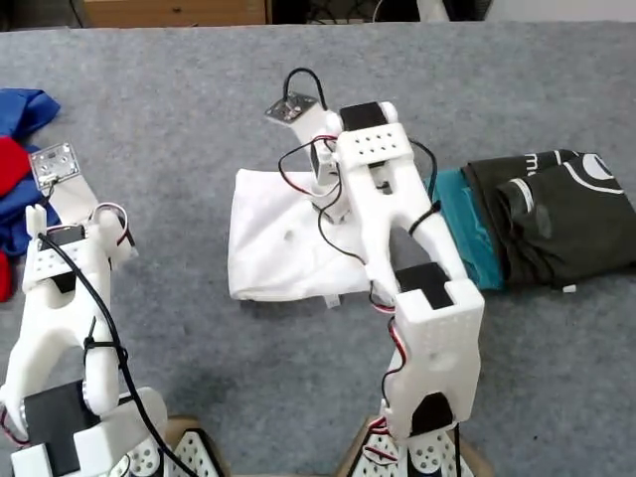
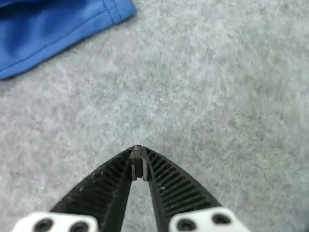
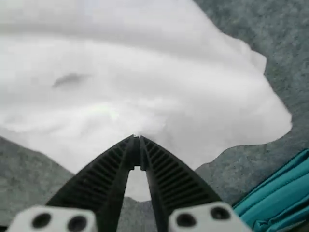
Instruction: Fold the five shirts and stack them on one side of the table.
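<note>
Step (judged): third shirt of five. The white shirt (image 1: 268,248) lies mid-table in a rough rectangle and looks folded or nearly so. Two folded shirts sit at the right and two loose ones at the left.
Next move (judged): open the right pincer, take a firm bite of the white shirt's edge, and either finish the fold or drag it to the pile at the right without letting it spill open.
Blue shirt (image 1: 25,109), red shirt (image 1: 8,164): crumpled together at the table's left edge, unfolded.
Left gripper (image 2: 138,162): jaws together, holding nothing. It hangs over the bare grey table (image 1: 179,99), with the blue shirt's hem near.
Right gripper (image 3: 137,152): jaws together, tips at the white shirt's surface on the side toward the teal shirt. No cloth is seen between them.
Teal shirt (image 1: 467,224), black shirt (image 1: 556,214): folded and touching at the table's right side. Whether the teal shirt runs under the black one, I cannot tell.
</note>
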